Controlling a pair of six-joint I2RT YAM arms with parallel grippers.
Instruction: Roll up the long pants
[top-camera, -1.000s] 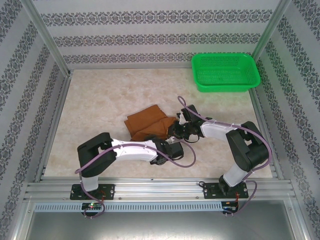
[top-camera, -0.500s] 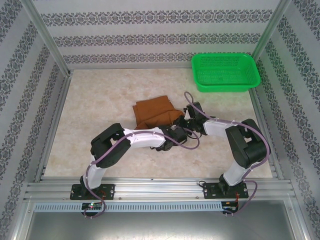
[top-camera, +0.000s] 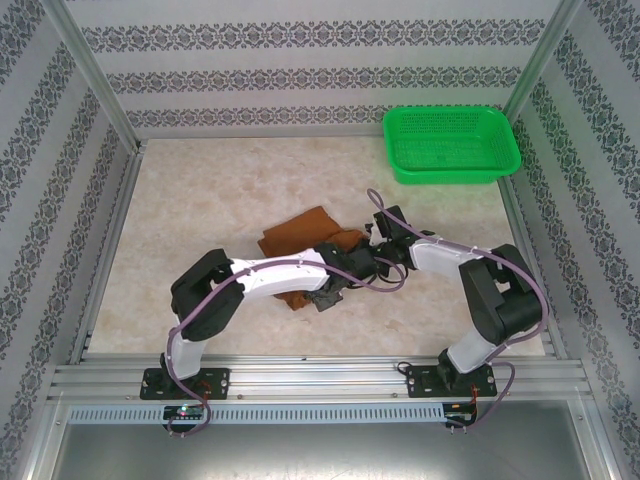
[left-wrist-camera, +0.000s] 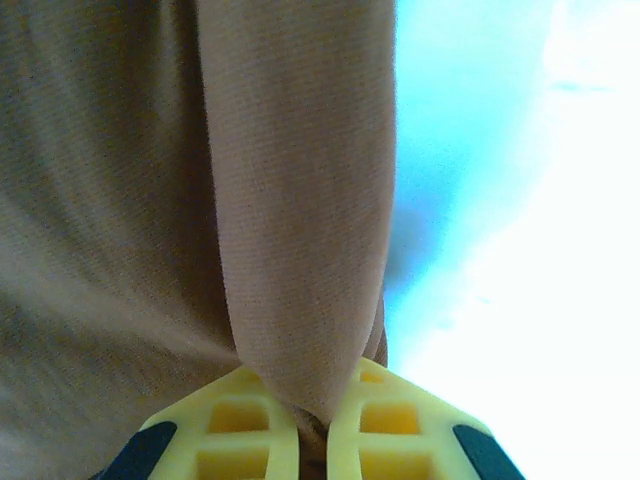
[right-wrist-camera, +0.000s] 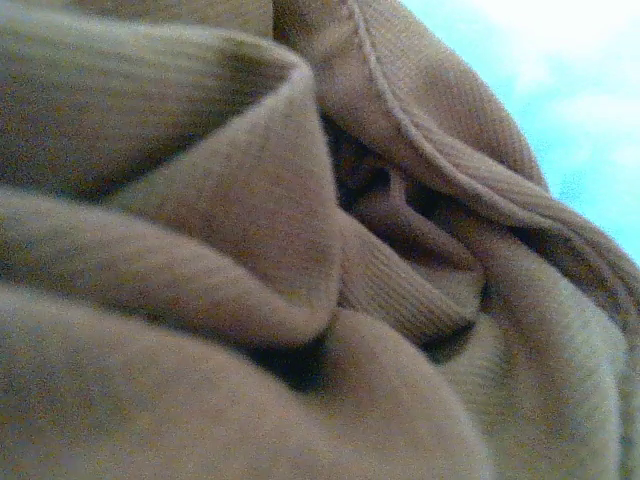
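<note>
Beige table (top-camera: 200, 200), left pincer (left-wrist-camera: 315, 415) clamping long pants (left-wrist-camera: 300, 200) fold

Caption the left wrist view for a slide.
Left gripper shut on a fold of the rust-brown long pants.

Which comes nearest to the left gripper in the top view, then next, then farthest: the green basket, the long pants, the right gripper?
1. the long pants, pinched in the left gripper, mid-table.
2. the right gripper, just right of it, at the cloth.
3. the green basket, at the far right corner.
</note>
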